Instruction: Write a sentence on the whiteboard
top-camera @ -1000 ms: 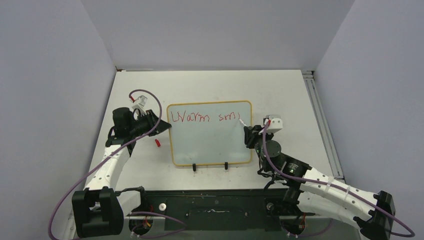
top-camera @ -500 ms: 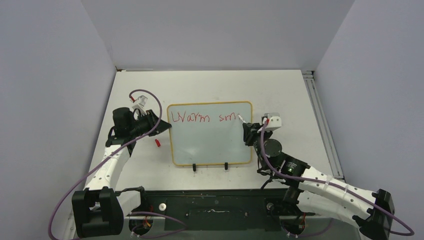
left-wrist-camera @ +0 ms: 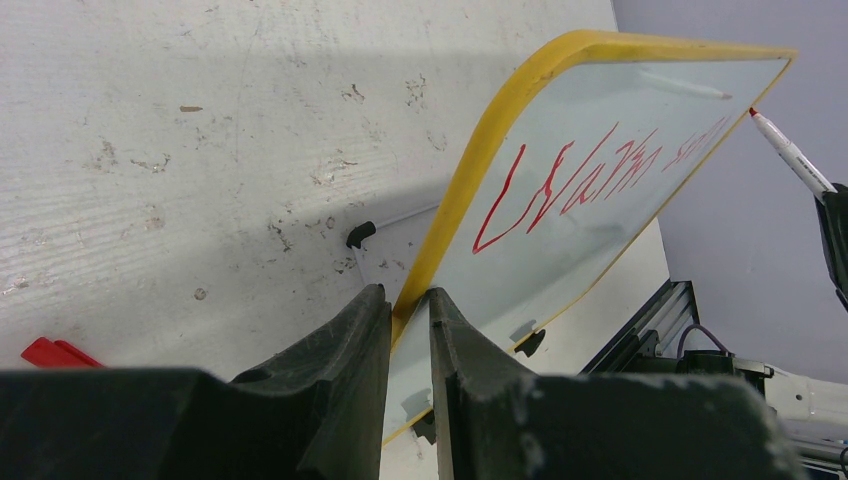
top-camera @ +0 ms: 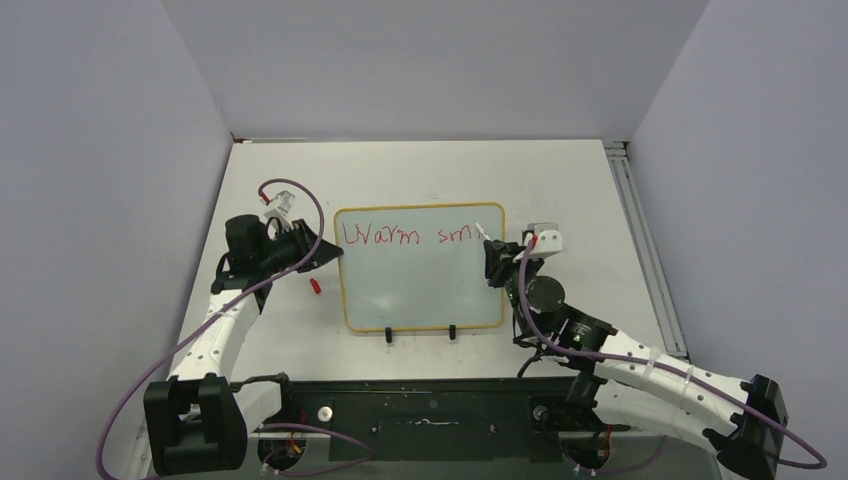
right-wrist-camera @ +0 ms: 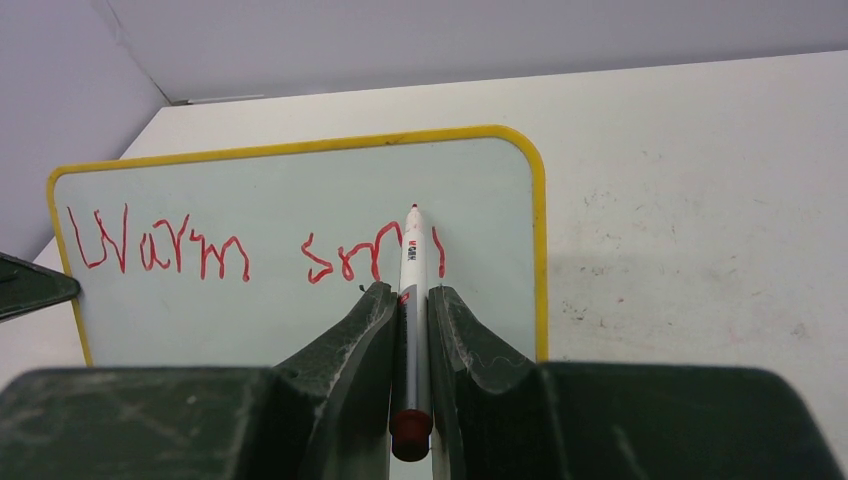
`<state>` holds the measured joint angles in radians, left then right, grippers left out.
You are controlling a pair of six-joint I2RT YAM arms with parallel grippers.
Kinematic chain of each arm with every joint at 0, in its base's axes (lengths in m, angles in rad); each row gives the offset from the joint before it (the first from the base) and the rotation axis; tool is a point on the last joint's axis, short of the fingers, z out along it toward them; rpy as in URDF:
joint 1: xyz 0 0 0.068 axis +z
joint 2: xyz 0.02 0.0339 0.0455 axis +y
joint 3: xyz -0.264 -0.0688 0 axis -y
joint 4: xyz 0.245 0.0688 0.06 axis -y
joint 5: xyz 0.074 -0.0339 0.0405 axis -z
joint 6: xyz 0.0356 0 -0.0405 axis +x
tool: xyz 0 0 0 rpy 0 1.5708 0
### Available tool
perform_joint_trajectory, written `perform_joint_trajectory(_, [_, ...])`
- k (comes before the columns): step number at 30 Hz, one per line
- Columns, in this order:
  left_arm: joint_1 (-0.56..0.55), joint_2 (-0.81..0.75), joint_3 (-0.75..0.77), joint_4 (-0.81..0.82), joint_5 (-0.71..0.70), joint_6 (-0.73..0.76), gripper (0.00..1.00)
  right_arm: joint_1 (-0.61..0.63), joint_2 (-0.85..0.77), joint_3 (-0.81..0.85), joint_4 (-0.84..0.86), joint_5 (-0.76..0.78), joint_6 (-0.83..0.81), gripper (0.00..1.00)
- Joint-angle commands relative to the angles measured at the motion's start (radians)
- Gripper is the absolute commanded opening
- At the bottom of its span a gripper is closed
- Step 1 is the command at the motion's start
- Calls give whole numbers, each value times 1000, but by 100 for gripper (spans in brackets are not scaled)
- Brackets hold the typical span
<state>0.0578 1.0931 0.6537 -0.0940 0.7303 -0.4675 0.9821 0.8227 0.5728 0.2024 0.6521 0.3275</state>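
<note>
While my left jaws pinch the left edge of the whiteboard (top-camera: 420, 290) on the worktop (top-camera: 560, 180), my right jaws clamp a marker (right-wrist-camera: 412, 280), tip by the red sentence (right-wrist-camera: 340, 262) reading "Warm smi".

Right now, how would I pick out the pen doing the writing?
Find the yellow-framed whiteboard mid-table. Near its right edge, the right arm's fingers pinch a slim white marker, its red tip by the last red letters. Nothing else there is white and pencil-thin.

The right pincer (right-wrist-camera: 405, 292) hides the bottom of the whiteboard (right-wrist-camera: 250, 180).
</note>
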Motion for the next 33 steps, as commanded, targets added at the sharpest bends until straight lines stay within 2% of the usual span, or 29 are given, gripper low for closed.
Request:
perform_joint_trajectory(1, [-6,-9,49,11,9,10,19,-5,17,40,42,29,-9,5])
perform_joint_trajectory(12, [-6,-7,49,11,8,12,19,-6,43,32,46,49,-13,5])
perform_joint_trajectory(22, [-5,-10,49,8,6,12,19,-4,-60,18,62,-26,-28,5])
perform_joint_trajectory(33, [-6,-16,47,8,7,12,19,-5,-36,39,27,45,-54,5])
